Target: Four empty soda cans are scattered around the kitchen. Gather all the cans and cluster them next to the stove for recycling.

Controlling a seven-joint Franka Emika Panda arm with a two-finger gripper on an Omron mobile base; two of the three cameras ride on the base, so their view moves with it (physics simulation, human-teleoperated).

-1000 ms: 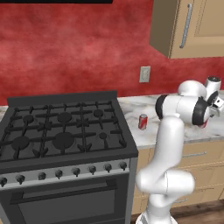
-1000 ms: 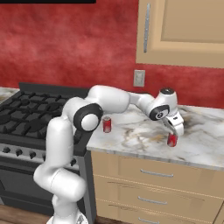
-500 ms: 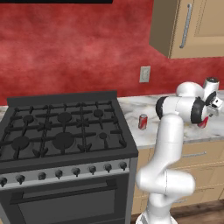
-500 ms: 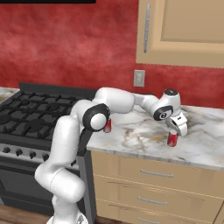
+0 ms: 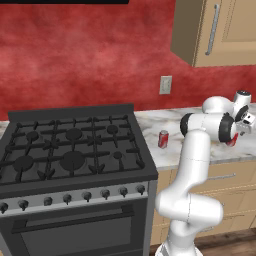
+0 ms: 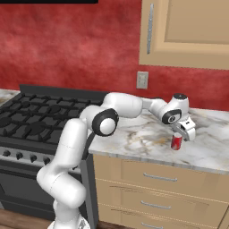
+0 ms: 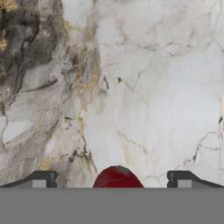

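Observation:
One red soda can (image 6: 176,142) stands upright on the marble counter (image 6: 147,138), right of the stove (image 6: 36,120). My gripper (image 6: 182,133) hangs just beside its top, open. In the hand view the can's red body (image 7: 117,178) sits between the two dark fingertips (image 7: 43,178), which stand wide apart and do not touch it. From the left base view the gripper (image 5: 239,134) is at the far right, and that can (image 5: 231,140) peeks out red behind the forearm. A second red soda can (image 5: 163,139) stands on the counter beside the stove's (image 5: 70,155) right edge.
A wooden wall cabinet (image 6: 183,31) hangs above the counter, and a wall outlet (image 6: 142,80) sits on the red backsplash. Drawers (image 6: 156,179) run below the counter. Open marble lies between the two cans.
The arm's elbow has swung to the right, and the hand has edged slightly right and down, beside the can. The jaws have stayed open and both cans stand where they were.

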